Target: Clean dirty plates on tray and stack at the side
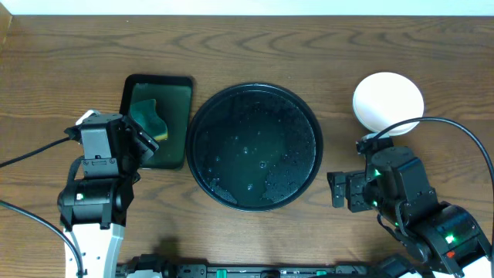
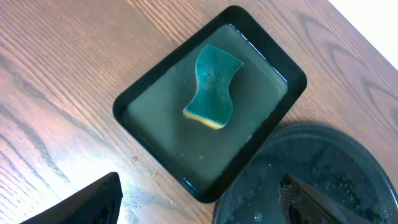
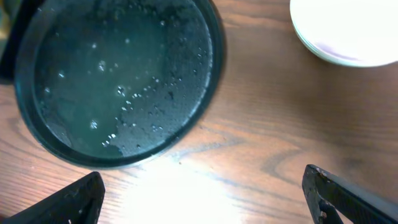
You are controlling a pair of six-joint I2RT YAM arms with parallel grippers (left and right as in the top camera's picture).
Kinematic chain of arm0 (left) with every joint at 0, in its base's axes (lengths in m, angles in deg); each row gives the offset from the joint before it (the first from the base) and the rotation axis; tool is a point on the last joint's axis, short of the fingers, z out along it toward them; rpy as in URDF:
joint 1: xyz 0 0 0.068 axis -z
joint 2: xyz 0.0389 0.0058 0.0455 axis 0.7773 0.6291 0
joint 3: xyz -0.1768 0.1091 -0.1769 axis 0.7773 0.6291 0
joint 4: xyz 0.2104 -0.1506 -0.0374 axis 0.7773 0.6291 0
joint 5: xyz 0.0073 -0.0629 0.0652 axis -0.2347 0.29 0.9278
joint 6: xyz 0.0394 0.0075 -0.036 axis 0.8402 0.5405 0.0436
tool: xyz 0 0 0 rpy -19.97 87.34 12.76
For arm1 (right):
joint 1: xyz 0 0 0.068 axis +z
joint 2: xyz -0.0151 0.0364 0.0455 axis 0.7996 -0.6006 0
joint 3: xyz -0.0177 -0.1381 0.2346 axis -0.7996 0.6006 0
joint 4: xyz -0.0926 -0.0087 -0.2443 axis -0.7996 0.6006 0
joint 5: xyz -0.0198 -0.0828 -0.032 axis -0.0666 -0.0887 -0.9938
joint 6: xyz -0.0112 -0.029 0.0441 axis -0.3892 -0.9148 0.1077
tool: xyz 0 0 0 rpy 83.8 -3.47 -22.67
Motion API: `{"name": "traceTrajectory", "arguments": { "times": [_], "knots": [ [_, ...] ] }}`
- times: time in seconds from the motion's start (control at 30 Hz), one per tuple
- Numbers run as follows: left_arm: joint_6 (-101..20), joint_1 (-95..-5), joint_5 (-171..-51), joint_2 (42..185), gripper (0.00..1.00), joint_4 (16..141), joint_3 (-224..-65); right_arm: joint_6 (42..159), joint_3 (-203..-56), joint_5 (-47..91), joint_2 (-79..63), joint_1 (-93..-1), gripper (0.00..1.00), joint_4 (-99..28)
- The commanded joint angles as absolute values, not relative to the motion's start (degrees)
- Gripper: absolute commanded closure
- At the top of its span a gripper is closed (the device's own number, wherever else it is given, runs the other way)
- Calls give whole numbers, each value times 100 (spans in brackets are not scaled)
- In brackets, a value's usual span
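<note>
The round black tray point(image 1: 255, 147) lies mid-table, wet with droplets and a film of water, and carries no plates. The plates point(image 1: 388, 102) sit stacked on the wood to its right, a white one on top; the right wrist view shows their layered edges point(image 3: 345, 31) at its top right. My left gripper point(image 1: 145, 144) hovers open over the green tray, nothing between its fingers point(image 2: 93, 202). My right gripper point(image 1: 340, 189) is open over bare wood just right of the tray point(image 3: 118, 81), below the stack.
A dark green rectangular tray point(image 1: 136, 85) left of the black tray holds shallow water and a teal-and-yellow sponge point(image 2: 213, 87). Cables trail from both arms toward the table's sides.
</note>
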State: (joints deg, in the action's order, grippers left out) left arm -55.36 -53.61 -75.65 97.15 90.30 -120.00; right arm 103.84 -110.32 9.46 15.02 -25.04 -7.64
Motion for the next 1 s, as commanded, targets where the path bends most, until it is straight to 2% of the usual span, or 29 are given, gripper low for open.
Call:
{"name": "traceTrajectory", "arguments": {
  "times": [0.0,0.13,0.27,0.6,0.83,0.97],
  "knots": [
    [-5560,-5385,-7537,9752,19,9043,-11959,10338,-11004,912,1500,-2416,1,-687],
    [-5560,-5385,-7537,9752,19,9043,-11959,10314,-10958,898,1526,-2453,1,-829],
    [-5560,-5385,-7537,9752,19,9043,-11959,10133,-10405,981,1937,-2917,1,-1437],
    [-5560,-5385,-7537,9752,19,9043,-11959,9801,-7448,2184,4079,-4479,1,-4335],
    [-5560,-5385,-7537,9752,19,9043,-11959,9822,-5983,2378,5515,-4997,1,-5806],
    [-5560,-5385,-7537,9752,19,9043,-11959,9753,-5618,2234,5952,-5035,1,-6407]
  ]
}}
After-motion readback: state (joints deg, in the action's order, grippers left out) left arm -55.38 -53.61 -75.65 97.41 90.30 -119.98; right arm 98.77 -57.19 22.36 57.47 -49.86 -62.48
